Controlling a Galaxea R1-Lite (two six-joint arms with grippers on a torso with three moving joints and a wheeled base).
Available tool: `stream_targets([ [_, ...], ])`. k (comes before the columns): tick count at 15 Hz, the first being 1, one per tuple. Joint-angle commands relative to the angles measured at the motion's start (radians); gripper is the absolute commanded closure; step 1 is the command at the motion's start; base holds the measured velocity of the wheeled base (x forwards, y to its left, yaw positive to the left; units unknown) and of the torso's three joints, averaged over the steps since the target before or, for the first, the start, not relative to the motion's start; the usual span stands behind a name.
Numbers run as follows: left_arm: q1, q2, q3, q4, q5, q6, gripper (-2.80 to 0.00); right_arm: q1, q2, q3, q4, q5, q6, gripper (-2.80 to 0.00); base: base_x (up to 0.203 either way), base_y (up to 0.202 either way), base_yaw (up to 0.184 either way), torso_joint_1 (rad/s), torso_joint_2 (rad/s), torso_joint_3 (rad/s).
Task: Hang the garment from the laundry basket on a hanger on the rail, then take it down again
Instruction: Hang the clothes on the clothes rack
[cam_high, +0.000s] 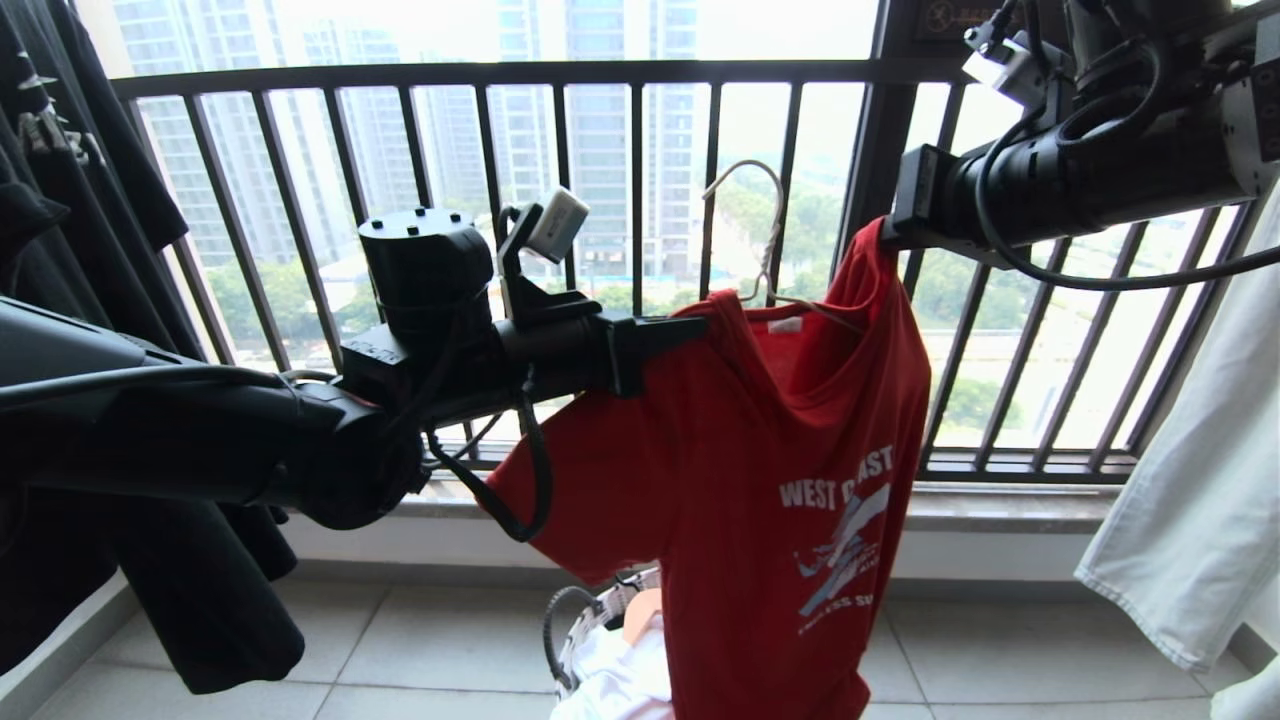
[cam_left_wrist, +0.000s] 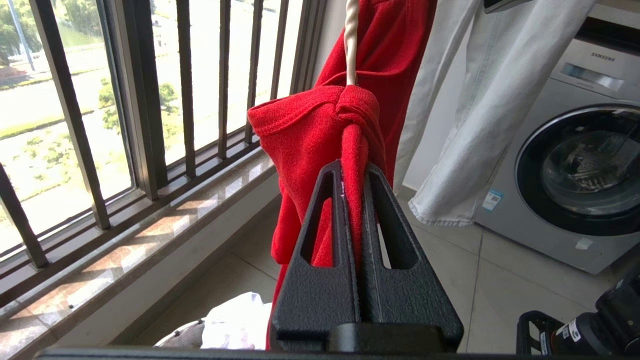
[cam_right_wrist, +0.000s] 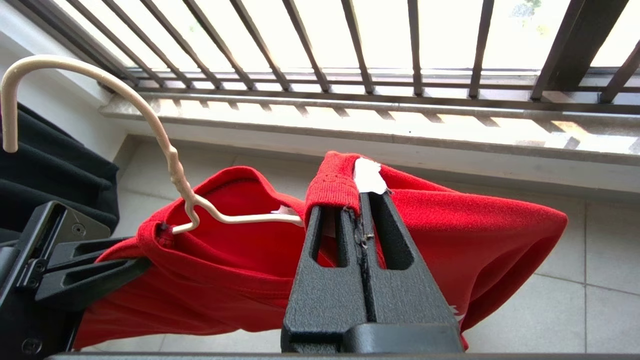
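Observation:
The garment (cam_high: 780, 480), a red T-shirt with white print, hangs in the air in front of the window, held up between both grippers. My left gripper (cam_high: 690, 325) (cam_left_wrist: 354, 167) is shut on bunched collar fabric (cam_left_wrist: 305, 130), just below the hanger's twisted neck (cam_left_wrist: 351, 40). Higher and to the right, my right gripper (cam_high: 885, 235) (cam_right_wrist: 359, 197) is shut on the collar by the white neck label (cam_right_wrist: 369, 176). The pale wire hanger (cam_high: 765, 230) (cam_right_wrist: 165, 145) sits inside the neck opening, its hook free in the air. The laundry basket (cam_high: 590, 620) stands on the floor below. The rail is out of view.
Black T-shirts (cam_high: 100, 300) hang at the left and a white garment (cam_high: 1190, 520) at the right. The black barred window railing (cam_high: 640, 70) runs behind the red shirt. A washing machine (cam_left_wrist: 575, 165) stands to the right. White clothes (cam_high: 620, 670) lie in the basket.

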Motion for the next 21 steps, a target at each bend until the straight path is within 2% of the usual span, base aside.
stream_targets([
  [1, -0.002, 0.048, 0.037, -0.156, -0.003, -0.003, 0.0, 0.033, -0.002, -0.001, 0.002, -0.14, -0.065, 0.0, 0.0, 0.0, 0.0, 0.0, 0.0, 0.0],
  [3, -0.023, 0.069, 0.068, -0.232, 0.001, 0.005, 0.0, 0.055, -0.016, -0.001, -0.014, -0.311, -0.165, 0.0, 0.0, 0.0, 0.0, 0.0, 0.0, 0.0],
  [6, -0.03, 0.06, 0.077, -0.234, 0.002, 0.042, 0.0, 0.065, -0.028, -0.001, -0.054, -0.526, -0.317, 0.0, 0.0, 0.0, 0.0, 0.0, 0.0, 0.0],
  [8, -0.033, 0.05, 0.093, -0.235, 0.004, 0.068, 0.0, 0.065, -0.03, -0.001, -0.101, -0.602, -0.432, 0.0, 0.0, 0.0, 0.0, 0.0, 0.0, 0.0],
  [10, -0.037, 0.052, 0.104, -0.289, 0.015, 0.074, 0.0, 0.07, -0.034, -0.001, -0.138, -0.693, -0.557, 0.0, 0.0, 0.0, 0.0, 0.0, 0.0, 0.0],
  [12, -0.056, 0.057, 0.113, -0.35, 0.051, 0.072, 0.0, 0.1, -0.03, -0.001, -0.188, -0.74, -0.649, 0.0, 0.0, 0.0, 0.0, 0.0, 0.0, 0.0],
  [15, -0.072, 0.057, 0.117, -0.394, 0.09, 0.073, 0.0, 0.145, 0.005, -0.001, -0.227, -0.779, -0.723, 0.0, 0.0, 0.0, 0.0, 0.0, 0.0, 0.0],
  [17, -0.084, 0.057, 0.119, -0.431, 0.116, 0.074, 0.0, 0.158, 0.038, -0.002, -0.306, -0.815, -0.786, 0.0, 0.0, 0.0, 0.0, 0.0, 0.0, 0.0],
  [21, -0.123, 0.087, 0.112, -0.488, 0.194, 0.108, 0.0, 0.208, 0.044, -0.004, -0.326, -0.825, -0.81, 0.0, 0.0, 0.0, 0.0, 0.0, 0.0, 0.0],
])
